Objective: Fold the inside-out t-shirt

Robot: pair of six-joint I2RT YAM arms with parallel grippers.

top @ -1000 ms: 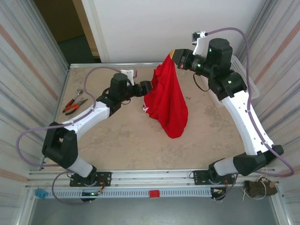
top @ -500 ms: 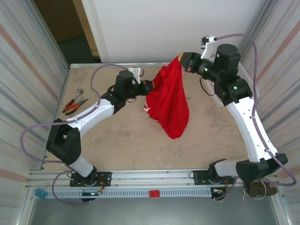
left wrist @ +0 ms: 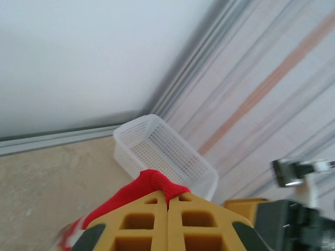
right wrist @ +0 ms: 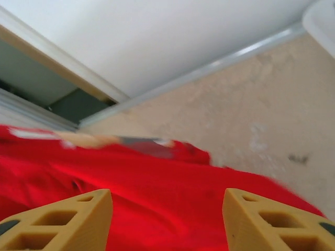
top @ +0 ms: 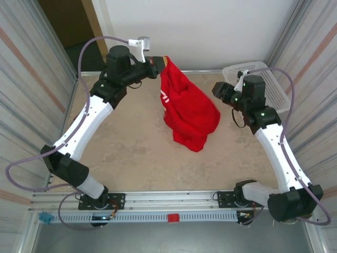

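The inside-out t-shirt (top: pixel 187 113) is bright red with a bit of white print on its left fold. It hangs bunched from its top corner, and its lower part is heaped on the table. My left gripper (top: pixel 159 61) is raised at the back and shut on that top corner. In the left wrist view the fingertips (left wrist: pixel 167 201) pinch a ribbed red edge of the t-shirt (left wrist: pixel 154 183). My right gripper (top: pixel 217 89) stands open to the right of the shirt, apart from it. In the right wrist view the gripper (right wrist: pixel 167 206) has its jaws wide, with the red t-shirt (right wrist: pixel 157 193) blurred beyond them.
A white mesh basket (top: pixel 263 79) sits at the back right corner of the table; it is also in the left wrist view (left wrist: pixel 162 151). Corrugated walls stand close on both sides. The bare tabletop (top: pixel 131 153) lies in front of the shirt.
My left gripper shut on the shirt and lifted it up and back. My right gripper let go of the top, opened and drew away to the right and lower.
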